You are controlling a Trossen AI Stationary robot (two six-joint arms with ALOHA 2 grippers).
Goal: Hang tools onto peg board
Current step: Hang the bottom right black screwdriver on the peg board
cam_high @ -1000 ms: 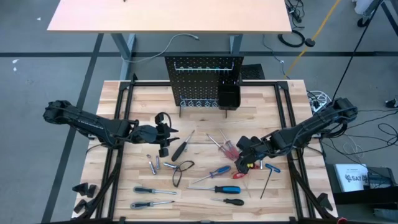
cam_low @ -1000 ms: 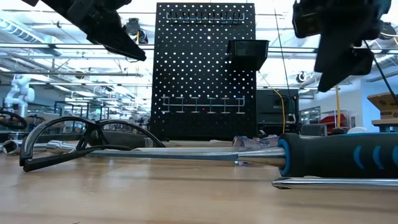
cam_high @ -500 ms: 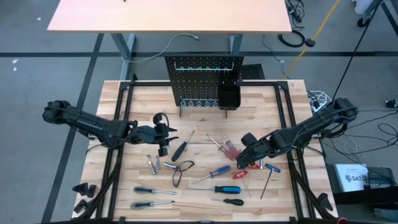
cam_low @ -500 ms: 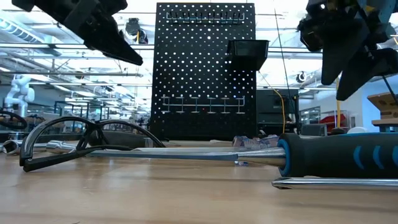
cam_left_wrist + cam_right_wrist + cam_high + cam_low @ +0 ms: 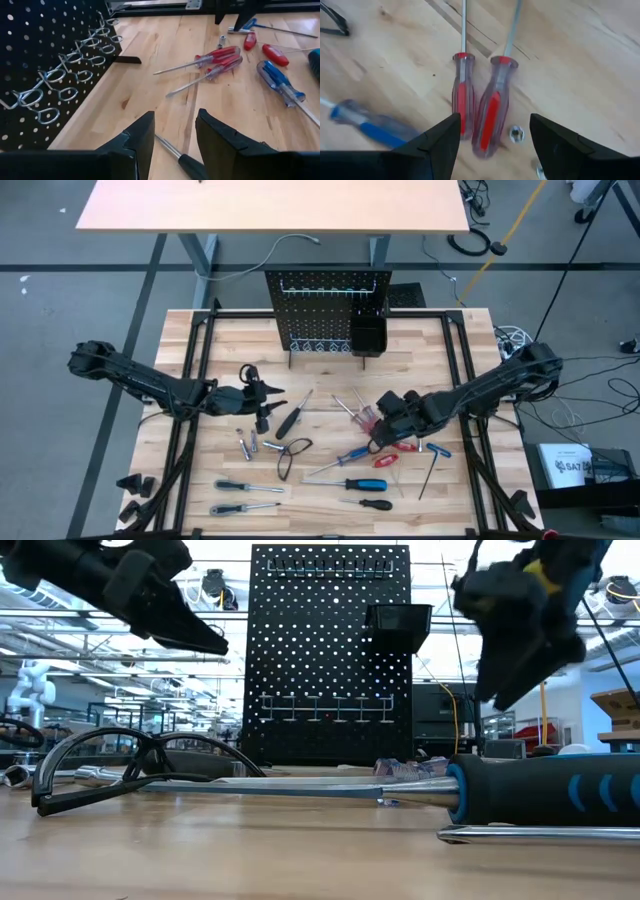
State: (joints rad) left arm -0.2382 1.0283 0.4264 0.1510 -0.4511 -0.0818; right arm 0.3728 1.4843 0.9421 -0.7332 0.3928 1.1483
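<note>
The black peg board point(image 5: 328, 310) stands upright at the table's far middle, with rows of hooks and a small black bin point(image 5: 367, 337). Several screwdrivers, hex keys and bits lie flat on the table. My left gripper point(image 5: 272, 393) is open and empty, above the shaft of a black-handled screwdriver point(image 5: 172, 150). My right gripper point(image 5: 380, 420) is open and empty. It hovers over two red-and-clear-handled screwdrivers point(image 5: 490, 112), whose handles lie side by side between its fingers, untouched.
A black glasses-like loop point(image 5: 290, 455) lies near the table's middle front. Blue-handled screwdrivers point(image 5: 352, 454) and a blue-and-black one point(image 5: 550, 795) lie nearer the front. A small nut point(image 5: 516, 133) lies beside the red handles. Black frame rails point(image 5: 190, 380) run along both table sides.
My right gripper has gone a little toward the table's left and far edge and lower, ending over the red-handled screwdrivers. My left gripper has stayed nearly in place. The tools lie as before.
</note>
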